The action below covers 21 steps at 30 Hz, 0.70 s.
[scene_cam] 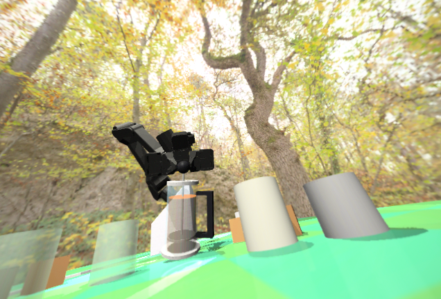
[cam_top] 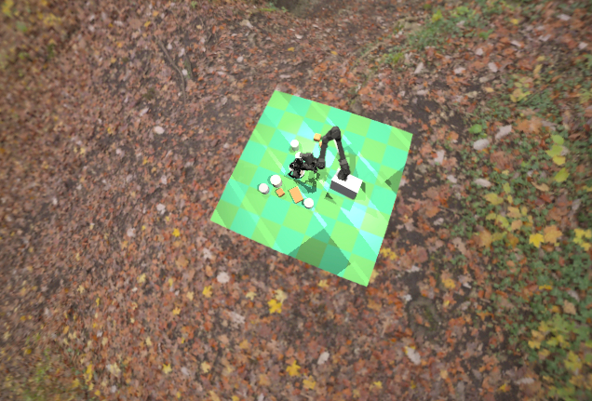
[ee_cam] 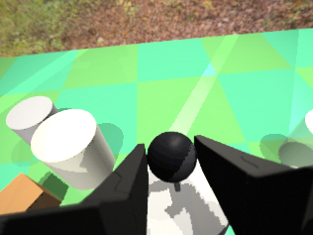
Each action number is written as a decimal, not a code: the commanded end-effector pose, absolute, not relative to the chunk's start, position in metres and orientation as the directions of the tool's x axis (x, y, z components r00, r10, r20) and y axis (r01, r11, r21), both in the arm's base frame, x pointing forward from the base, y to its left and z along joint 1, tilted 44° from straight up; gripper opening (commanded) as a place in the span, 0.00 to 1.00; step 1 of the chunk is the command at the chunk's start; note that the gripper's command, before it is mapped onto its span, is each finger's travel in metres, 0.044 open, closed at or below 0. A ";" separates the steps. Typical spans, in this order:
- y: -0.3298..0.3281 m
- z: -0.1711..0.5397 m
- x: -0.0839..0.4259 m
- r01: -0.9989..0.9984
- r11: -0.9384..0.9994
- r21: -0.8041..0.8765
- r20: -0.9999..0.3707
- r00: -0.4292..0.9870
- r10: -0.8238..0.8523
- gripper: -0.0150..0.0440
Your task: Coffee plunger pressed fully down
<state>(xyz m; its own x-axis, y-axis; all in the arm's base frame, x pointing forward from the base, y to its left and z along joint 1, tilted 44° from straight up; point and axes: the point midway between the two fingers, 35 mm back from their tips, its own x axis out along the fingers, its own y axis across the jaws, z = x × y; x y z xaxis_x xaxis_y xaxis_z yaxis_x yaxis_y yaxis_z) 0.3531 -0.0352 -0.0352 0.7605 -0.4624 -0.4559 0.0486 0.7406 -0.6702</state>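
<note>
My jaws stood partly closed on the plunger knob (ee_cam: 171, 157), atop the press (scene_cam: 182, 216) upright on the worktop (scene_cam: 320, 263). The round knob seemed slippery, the glass body light, tippable.

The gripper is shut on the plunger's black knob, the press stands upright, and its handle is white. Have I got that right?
Not quite: the handle is black, not white, as the exterior view shows. The rest holds: the gripper is shut on the plunger's black knob, seen in the wrist view, and the press stands upright.
</note>
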 end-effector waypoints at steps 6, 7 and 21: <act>-0.038 -0.039 0.353 0.044 0.736 -0.676 -0.465 0.749 -0.472 0.46; -0.038 -0.039 0.353 0.044 0.736 -0.676 -0.465 0.749 -0.472 0.46; -0.036 -0.036 0.355 0.048 0.740 -0.671 -0.457 0.759 -0.464 0.46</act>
